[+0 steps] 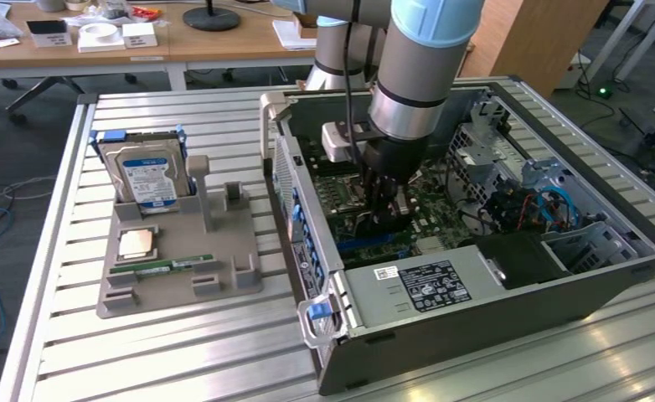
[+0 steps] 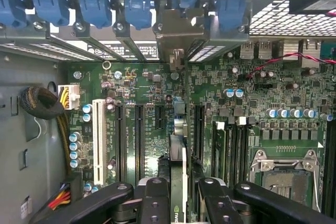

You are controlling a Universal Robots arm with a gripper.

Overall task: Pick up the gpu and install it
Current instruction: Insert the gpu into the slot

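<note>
Card held on edge over the board; seating not confirmed.
The black two-fingered hand (image 2: 181,199) is clenched on the thin dark gpu card (image 2: 177,153). The card stands upright above the green motherboard (image 2: 252,93), between its long black expansion slots (image 2: 139,135). I judge it is held that way so its edge meets a slot.

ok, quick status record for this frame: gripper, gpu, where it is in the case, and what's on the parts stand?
gripper: gripper shut on the gpu, down inside the open computer case
gpu: gpu held edge-on over the motherboard expansion slots; seating unclear
parts stand: parts stand beside the case, on the exterior view's left
on stand: hard drive upright; CPU and memory stick lying flat
</note>
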